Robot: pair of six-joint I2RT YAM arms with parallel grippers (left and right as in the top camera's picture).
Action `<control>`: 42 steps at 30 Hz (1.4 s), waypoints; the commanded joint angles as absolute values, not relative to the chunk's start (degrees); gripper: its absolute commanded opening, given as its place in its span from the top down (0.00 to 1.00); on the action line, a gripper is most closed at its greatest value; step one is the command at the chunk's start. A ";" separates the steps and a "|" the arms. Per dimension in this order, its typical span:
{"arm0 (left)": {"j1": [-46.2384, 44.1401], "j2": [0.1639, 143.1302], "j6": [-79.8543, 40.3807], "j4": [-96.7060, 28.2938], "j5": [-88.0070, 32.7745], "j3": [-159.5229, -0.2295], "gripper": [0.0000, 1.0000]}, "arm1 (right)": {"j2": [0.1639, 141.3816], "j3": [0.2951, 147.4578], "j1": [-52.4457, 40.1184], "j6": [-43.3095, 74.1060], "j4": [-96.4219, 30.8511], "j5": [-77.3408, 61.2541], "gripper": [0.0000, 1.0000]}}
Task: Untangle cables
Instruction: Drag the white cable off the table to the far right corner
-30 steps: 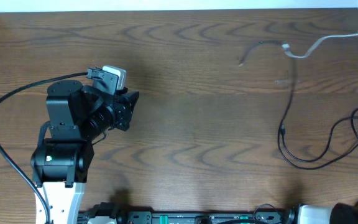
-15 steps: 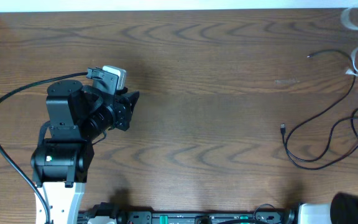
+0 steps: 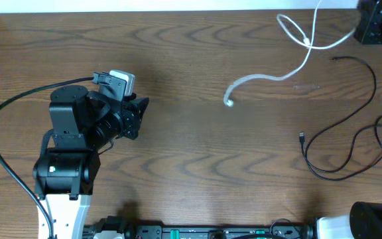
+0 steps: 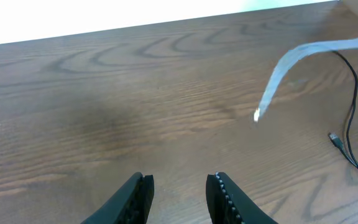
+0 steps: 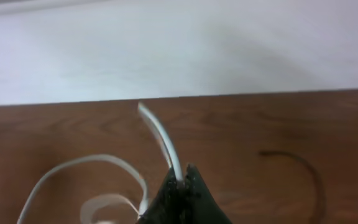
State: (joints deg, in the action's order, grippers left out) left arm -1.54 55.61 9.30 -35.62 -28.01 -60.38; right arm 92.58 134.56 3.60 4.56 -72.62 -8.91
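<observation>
- In the overhead view, the white cable [image 3: 270, 77] is seen running from a loop near the far right corner of the worktop [image 3: 197, 159] to a plug end right of centre. Whether that end rests on the wood cannot be told.
- Black cables [image 3: 375, 81] are spread along the right side, apart from the white plug end. The left arm [image 3: 78, 133] is set on the left side, well apart from every cable. The right arm [image 3: 379, 25] is seen at the far right corner.
- In the left wrist view, the left pincer [image 4: 179, 190] is held partly open over bare wood, with nothing between its jaws. The white cable [image 4: 277, 71] is seen blurred ahead to the right, and a black cable [image 4: 355, 81] lies beyond it.
- In the right wrist view, the right pincer [image 5: 180, 186] is closed tight on the white cable [image 5: 160, 134], which rises from the fingertips and curls at lower left. A black cable [image 5: 306, 163] is seen on the wood to the right.
</observation>
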 commanded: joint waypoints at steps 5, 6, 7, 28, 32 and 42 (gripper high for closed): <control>-1.37 55.33 10.02 -35.48 -28.53 -60.23 0.66 | 98.08 135.22 6.55 6.48 -71.11 11.03 0.99; -1.37 55.33 10.02 -35.48 -28.53 -60.23 0.67 | 99.04 135.22 7.22 6.85 -70.81 11.03 0.99; -1.37 55.33 10.02 -35.46 -28.53 -60.23 0.66 | 100.22 135.22 8.16 7.44 -70.43 11.00 0.99; -1.37 55.22 7.22 -35.83 -28.51 -60.23 0.66 | 127.72 135.48 34.44 8.73 -57.56 14.04 0.99; -1.37 55.46 7.16 -35.75 -28.51 -60.23 0.66 | 130.21 135.48 40.38 8.29 -58.52 12.67 0.99; -1.48 55.55 5.69 -35.24 -28.51 -60.23 0.66 | 133.80 135.48 42.87 7.42 -58.43 5.78 0.36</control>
